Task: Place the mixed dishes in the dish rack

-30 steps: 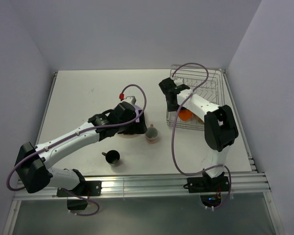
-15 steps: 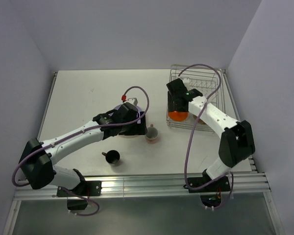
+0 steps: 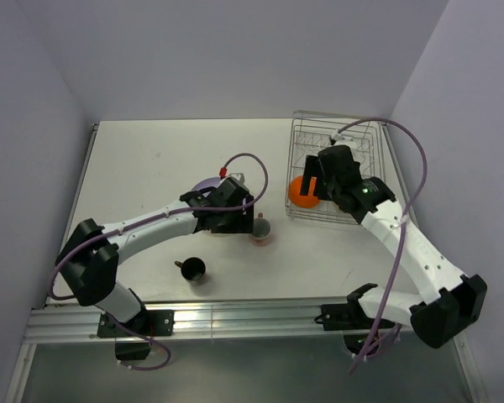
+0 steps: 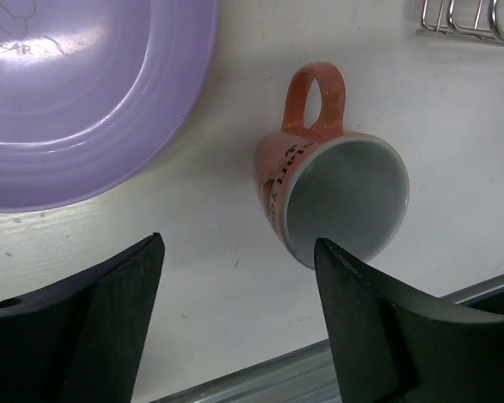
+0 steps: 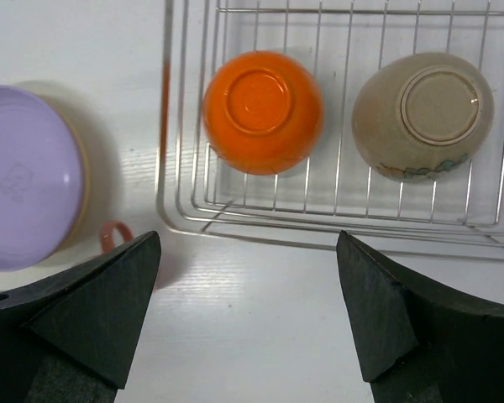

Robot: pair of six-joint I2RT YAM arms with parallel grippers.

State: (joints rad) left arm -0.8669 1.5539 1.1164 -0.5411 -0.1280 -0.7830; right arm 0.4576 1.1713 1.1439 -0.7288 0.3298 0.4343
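Once over plate (image 4: 76, 101), left gripper (image 4: 237, 245) by mug (image 4: 332, 201).

Inverted in the wire dish rack (image 5: 344, 180): orange bowl (image 5: 263, 112), beige-brown bowl (image 5: 422, 115). On the desk (image 3: 151, 168) outside: lilac plate (image 4: 76, 92), pink mug (image 4: 336, 197), black handled cup (image 3: 191, 269).

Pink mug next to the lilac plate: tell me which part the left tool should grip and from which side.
Grip the pink mug by its rim wall opposite the handle, coming down from above with the left tool. It seems upright, mouth open, handle pointing away from the tool, so one finger should fit inside, one outside.
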